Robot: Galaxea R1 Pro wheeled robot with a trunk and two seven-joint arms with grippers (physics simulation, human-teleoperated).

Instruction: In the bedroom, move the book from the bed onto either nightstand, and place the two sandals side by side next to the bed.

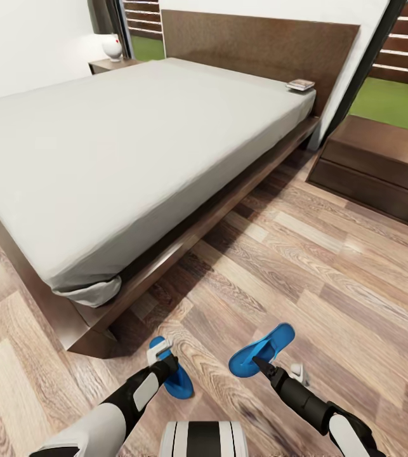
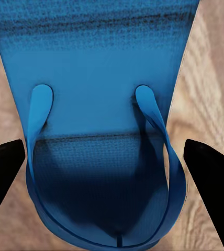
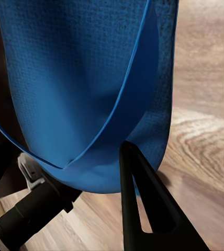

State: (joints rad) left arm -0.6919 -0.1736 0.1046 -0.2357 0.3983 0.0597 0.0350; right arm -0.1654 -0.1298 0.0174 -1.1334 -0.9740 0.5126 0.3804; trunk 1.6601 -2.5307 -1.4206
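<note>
Bed [image 1: 134,146] corner looms beside both sandals [image 1: 262,350] in grippers [image 1: 330,266].

floor [image 1: 330,266]: bed [image 1: 134,146], nightstand [image 1: 378,162] | grippers: two sandals [image 1: 179,379] [image 1: 262,349] | bed: book [image 1: 300,84]

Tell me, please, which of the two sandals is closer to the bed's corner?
The sandal in the left gripper; it is beside the bed corner, the other sandal farther out.

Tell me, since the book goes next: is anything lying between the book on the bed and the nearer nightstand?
Nothing visible. The book lies at the mattress corner by the headboard, and the nightstand stands just past that edge of the bed, with only bare floor between.
</note>
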